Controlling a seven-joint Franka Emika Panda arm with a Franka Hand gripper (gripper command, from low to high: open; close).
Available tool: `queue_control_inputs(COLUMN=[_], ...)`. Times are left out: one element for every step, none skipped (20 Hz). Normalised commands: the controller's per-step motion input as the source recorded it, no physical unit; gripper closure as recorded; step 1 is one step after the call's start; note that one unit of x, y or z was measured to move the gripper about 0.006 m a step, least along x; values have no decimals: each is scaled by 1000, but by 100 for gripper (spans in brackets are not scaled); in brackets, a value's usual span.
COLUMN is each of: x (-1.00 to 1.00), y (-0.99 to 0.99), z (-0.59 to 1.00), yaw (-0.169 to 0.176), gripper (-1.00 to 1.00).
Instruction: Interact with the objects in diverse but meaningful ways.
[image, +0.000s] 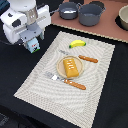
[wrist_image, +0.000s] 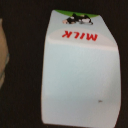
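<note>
A pale blue milk carton (image: 33, 46) is right at the tip of my gripper (image: 32, 43), over the black table off the far left corner of the placemat. It fills the wrist view (wrist_image: 80, 75), with red "MILK" lettering. My fingers are open and do not grip it. A yellow banana (image: 76, 44) lies on the mat's far edge. A yellow-orange slab (image: 71, 67) lies on a small plate (image: 61, 71) at mid-mat. A grey saucepan (image: 68, 10) stands at the back. The tube is out of view.
A striped placemat (image: 40, 85) covers the table's middle. An orange-handled knife (image: 88, 59) and fork (image: 67, 81) flank the plate. A large grey pot (image: 91, 14) and a bowl (image: 123, 17) stand on the brown surface at the back.
</note>
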Motion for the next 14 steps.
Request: queue_control_inputs(x=[1000, 1000, 1000, 1000, 1000, 1000, 1000, 1000, 1000, 1000, 1000, 1000, 1000, 1000], y=[0, 0, 0, 0, 0, 0, 0, 0, 0, 0, 0, 20, 80, 120], z=[0, -29, -37, -20, -9, -3, -6, -9, -14, -20, -9, 0, 220, 326], yaw=[0, 0, 0, 0, 0, 0, 0, 0, 0, 0, 0, 0, 0, 0], gripper=[-100, -100, -100, -100, -100, -100, -100, -100, -100, -100, -100, -100, -100, -100])
